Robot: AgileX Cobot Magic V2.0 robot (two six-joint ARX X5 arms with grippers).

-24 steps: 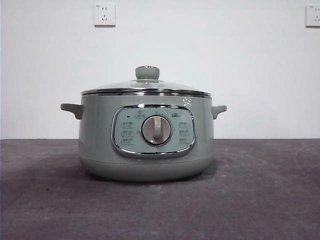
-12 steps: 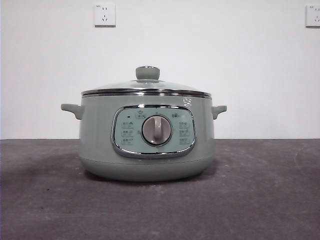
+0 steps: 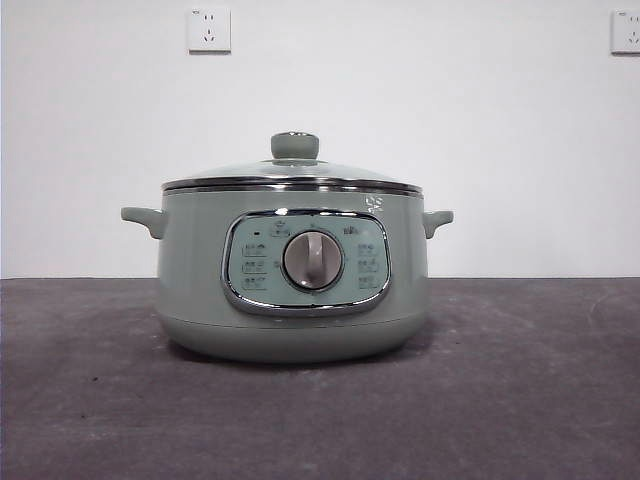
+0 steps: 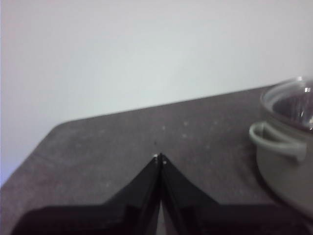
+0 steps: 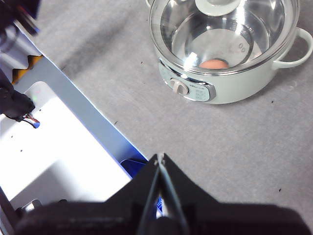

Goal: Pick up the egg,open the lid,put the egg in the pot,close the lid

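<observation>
Task judged all but done: egg (image 5: 213,64) inside the pot (image 3: 292,290), seen through the glass of the lid (image 3: 294,172) in the right wrist view, lying on the pot floor toward the panel side, long axis roughly along the front wall. Lid seated flat on the rim, knob up, chrome edge level all round in the front view. Pot upright at mid-table (image 3: 520,400), dial facing the front camera.

Left claw (image 4: 159,157) closed, tips together, empty, low over bare table with the pot off to one side, one handle and a slice of the lid just showing. Right claw (image 5: 160,156) likewise closed and empty, held high and well back from the pot, looking down on it from the panel side, with the table edge and a white frame below. Neither claw touching anything; neither in the front view.

Relation that counts for any next move: pot ahead of the right claw and well apart, beside the left claw and near. Left arm judged nearer. Nothing left to grasp, by the look of it; retreat to rest the likely remainder.
</observation>
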